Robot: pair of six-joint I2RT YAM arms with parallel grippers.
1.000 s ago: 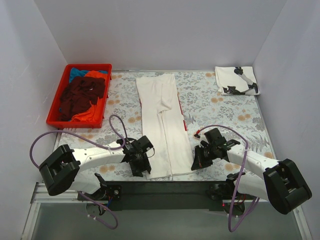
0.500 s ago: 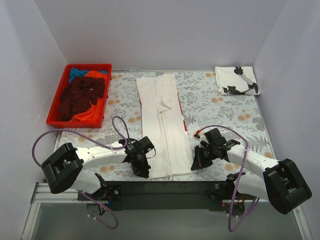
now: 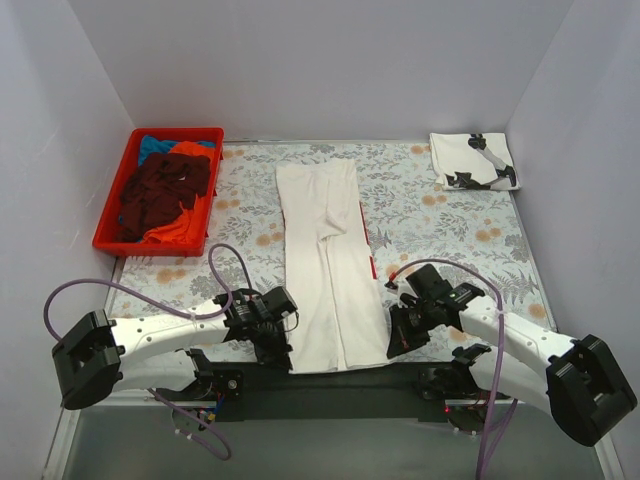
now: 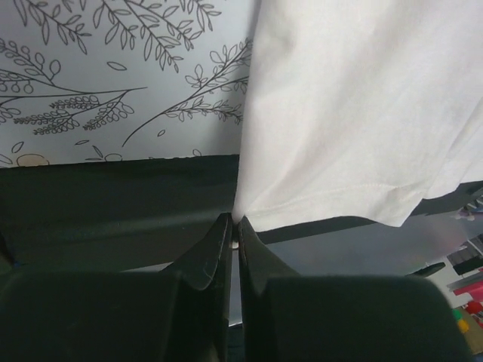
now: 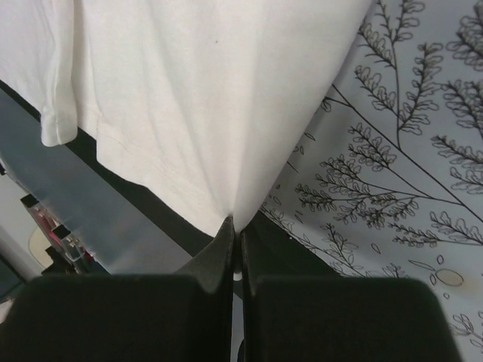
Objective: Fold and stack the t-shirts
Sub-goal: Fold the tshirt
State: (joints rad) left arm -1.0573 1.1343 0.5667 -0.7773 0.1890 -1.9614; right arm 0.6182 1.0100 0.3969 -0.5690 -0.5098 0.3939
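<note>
A white t-shirt (image 3: 325, 265), folded into a long strip, lies down the middle of the floral table (image 3: 440, 230), its near hem hanging past the front edge. My left gripper (image 3: 283, 356) is shut on the hem's left corner; in the left wrist view the cloth (image 4: 355, 113) pinches into the closed tips (image 4: 235, 224). My right gripper (image 3: 392, 344) is shut on the right corner, the white t-shirt (image 5: 204, 98) bunching into its tips (image 5: 235, 223). A folded white t-shirt with black print (image 3: 472, 160) lies at the back right. Maroon, orange and blue t-shirts (image 3: 165, 190) are piled at the back left.
The piled shirts sit in a red plastic crate (image 3: 108, 235) at the table's back left. White walls close in the left, right and back. A black bar (image 3: 330, 378) runs along the near edge between the arm bases.
The left gripper closed on the hem's left corner. Both grippers moved toward the near edge, dragging the white t-shirt nearer so its hem overhangs the front.
</note>
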